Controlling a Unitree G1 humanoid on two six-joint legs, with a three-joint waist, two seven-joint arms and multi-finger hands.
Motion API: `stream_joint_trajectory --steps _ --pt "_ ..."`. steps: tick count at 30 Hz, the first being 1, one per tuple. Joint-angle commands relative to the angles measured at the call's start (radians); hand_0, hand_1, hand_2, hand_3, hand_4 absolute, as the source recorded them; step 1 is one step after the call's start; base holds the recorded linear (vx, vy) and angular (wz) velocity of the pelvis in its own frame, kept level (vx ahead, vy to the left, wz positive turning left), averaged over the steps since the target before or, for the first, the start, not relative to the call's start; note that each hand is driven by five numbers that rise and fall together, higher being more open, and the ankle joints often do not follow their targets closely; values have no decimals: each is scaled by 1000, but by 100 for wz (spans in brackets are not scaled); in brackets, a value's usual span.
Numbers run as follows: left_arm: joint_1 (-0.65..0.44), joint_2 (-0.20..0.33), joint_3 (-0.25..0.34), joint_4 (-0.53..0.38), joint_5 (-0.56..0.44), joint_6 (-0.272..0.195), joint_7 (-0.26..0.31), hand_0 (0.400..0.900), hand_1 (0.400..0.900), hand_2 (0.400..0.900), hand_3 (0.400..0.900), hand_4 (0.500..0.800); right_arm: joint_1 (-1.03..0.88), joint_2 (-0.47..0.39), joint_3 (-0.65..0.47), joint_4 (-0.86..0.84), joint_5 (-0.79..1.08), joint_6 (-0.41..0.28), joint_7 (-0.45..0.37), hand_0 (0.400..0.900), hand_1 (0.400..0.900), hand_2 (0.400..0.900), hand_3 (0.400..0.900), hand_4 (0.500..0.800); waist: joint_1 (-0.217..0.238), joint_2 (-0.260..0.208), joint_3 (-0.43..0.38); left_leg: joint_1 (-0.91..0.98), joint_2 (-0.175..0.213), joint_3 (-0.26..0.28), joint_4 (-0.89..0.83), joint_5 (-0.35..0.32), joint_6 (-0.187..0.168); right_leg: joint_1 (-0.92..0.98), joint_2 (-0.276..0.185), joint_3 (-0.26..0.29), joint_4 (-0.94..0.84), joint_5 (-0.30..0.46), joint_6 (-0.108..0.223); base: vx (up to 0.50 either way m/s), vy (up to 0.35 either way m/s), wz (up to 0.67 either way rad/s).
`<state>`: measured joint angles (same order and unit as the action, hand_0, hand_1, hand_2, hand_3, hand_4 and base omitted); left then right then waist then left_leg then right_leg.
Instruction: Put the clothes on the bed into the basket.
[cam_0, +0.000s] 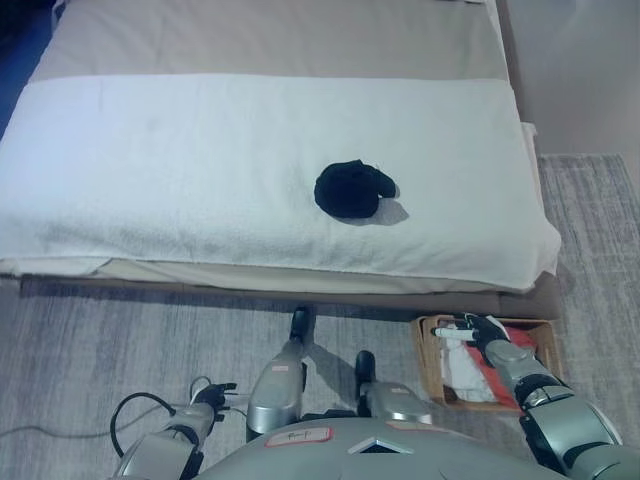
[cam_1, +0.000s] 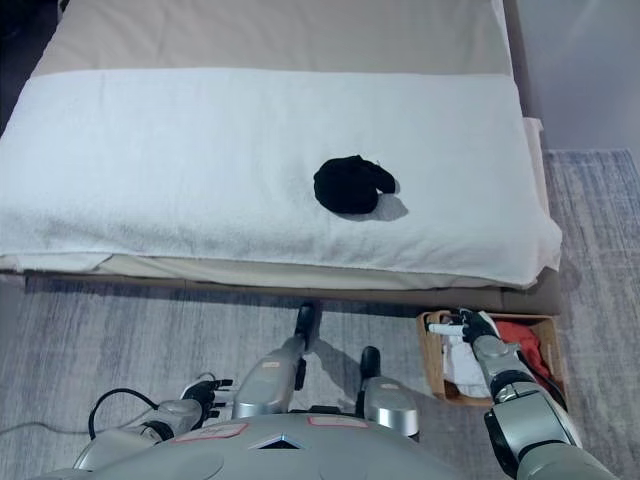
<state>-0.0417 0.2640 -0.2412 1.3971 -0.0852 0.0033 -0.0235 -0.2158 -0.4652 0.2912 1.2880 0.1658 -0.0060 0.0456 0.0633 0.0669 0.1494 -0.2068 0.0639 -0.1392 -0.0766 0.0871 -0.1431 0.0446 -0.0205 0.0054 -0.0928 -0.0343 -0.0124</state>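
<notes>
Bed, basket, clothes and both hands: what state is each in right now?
Black garment: bunched, on the white blanket.
Bed: one garment left on it.
Basket: on floor, holding white and red clothes.
Right hand: open, over basket.
Left hand: low, relaxed, empty.

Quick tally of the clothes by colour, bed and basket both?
Black: 1, the black bundle on the bed
White: 1, the white cloth in the basket
Red: 1, the red cloth in the basket
Total: 3
</notes>
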Motion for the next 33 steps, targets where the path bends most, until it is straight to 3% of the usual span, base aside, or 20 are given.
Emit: stream_joint_trajectory --steps 1,3,5,8,9,12,13,14,15,17,19,20,23,25,30,33 --pt "-16 76 14 7 -21 -12 18 900 900 900 900 800 39 14 22 11 8 -15 -6 900 900 900 900 800 14 -80 -64 -155 -53 -4 41 94 81 131 64 47 86 -175 19 443 203 -48" --pt "-21 94 14 14 -13 -12 15 900 900 900 900 800 74 37 12 18 4 -11 11 900 900 900 900 800 10 -114 -96 -166 -90 -2 127 84 109 135 21 70 152 -183 47 481 258 -41" --pt "-26 100 10 11 -9 -12 16 900 900 900 900 800 82 45 11 11 5 -10 21 900 900 900 900 800 8 -128 -106 -173 -104 11 166 64 120 117 9 75 202 -166 65 310 186 -20" --pt "-42 117 0 -4 -7 -13 13 900 900 900 900 800 97 60 9 9 1 -7 33 900 900 900 900 800 -6 -155 -118 -147 -133 33 191 8 153 33 -7 92 399 -16 114 338 251 -24" --pt "-54 125 -4 -14 -13 -12 14 900 900 900 900 800 93 66 11 8 -5 -5 38 900 900 900 900 800 -25 -148 -96 -110 -135 34 183 -11 170 -63 1 77 576 97 134 284 293 -12" --pt "-66 127 -8 -14 -16 -11 16 900 900 900 900 800 92 75 8 7 -3 -6 35 900 900 900 900 800 -44 -133 -72 -72 -137 30 179 -29 182 -116 4 44 695 141 148 174 164 8" --pt "-73 132 -10 -18 -18 -11 16 900 900 900 900 800 95 76 8 2 -1 -9 36 900 900 900 900 800 -53 -125 -64 -46 -137 20 166 -33 183 -150 22 42 709 118 139 258 157 31" --pt "-78 137 -10 -20 -23 -12 15 900 900 900 900 800 98 76 7 1 5 -9 37 900 900 900 900 800 -61 -119 -59 -25 -140 10 152 -34 185 -182 50 48 695 76 128 385 138 37" --pt "-82 134 -13 -18 -24 -13 14 900 900 900 900 800 98 75 4 10 12 -10 33 900 900 900 900 800 -64 -106 -59 20 -138 2 124 -42 182 -219 42 19 585 -15 99 400 100 28" --pt "-84 127 -11 -14 -20 -14 15 900 900 900 900 800 91 71 4 7 18 -11 26 900 900 900 900 800 -69 -97 -50 69 -139 -12 106 -64 171 -231 16 -6 428 -64 84 322 14 27" --pt "-86 125 -11 -10 -18 -14 15 900 900 900 900 800 88 71 5 1 19 -8 25 900 900 900 900 800 -76 -100 -41 94 -144 -17 104 -77 167 -231 9 12 338 -45 88 203 -63 24" --pt "-89 119 -5 -2 -13 -17 18 900 900 900 900 800 79 71 4 -4 15 -6 21 900 900 900 900 800 -78 -107 -37 120 -144 -20 106 -103 160 -270 -40 19 202 36 109 220 -104 17" --pt "-81 119 10 8 -11 -19 18 900 900 900 900 800 84 66 1 -14 4 -3 18 900 900 900 900 800 -84 -118 -26 159 -151 -31 109 -128 151 -274 -59 27 155 101 128 218 -141 25" --pt "-77 118 16 14 -6 -15 17 900 900 900 900 800 94 64 -4 -16 5 -1 19 900 900 900 900 800 -87 -126 -32 173 -154 -32 105 -140 149 -249 -63 29 132 108 128 183 -147 17" --pt "-44 110 32 21 10 -12 7 900 900 900 900 800 106 26 -4 -59 -28 -1 20 900 900 900 900 800 -83 -128 -93 221 -111 -40 69 -158 123 -175 -50 -11 91 98 108 209 -183 22" --pt "-22 105 34 4 15 -13 -2 900 900 900 900 800 17 -130 6 -245 -86 -19 3 900 900 900 900 800 -87 -123 -106 221 -79 -49 47 -151 106 -161 -37 -37 76 82 97 132 -177 20"
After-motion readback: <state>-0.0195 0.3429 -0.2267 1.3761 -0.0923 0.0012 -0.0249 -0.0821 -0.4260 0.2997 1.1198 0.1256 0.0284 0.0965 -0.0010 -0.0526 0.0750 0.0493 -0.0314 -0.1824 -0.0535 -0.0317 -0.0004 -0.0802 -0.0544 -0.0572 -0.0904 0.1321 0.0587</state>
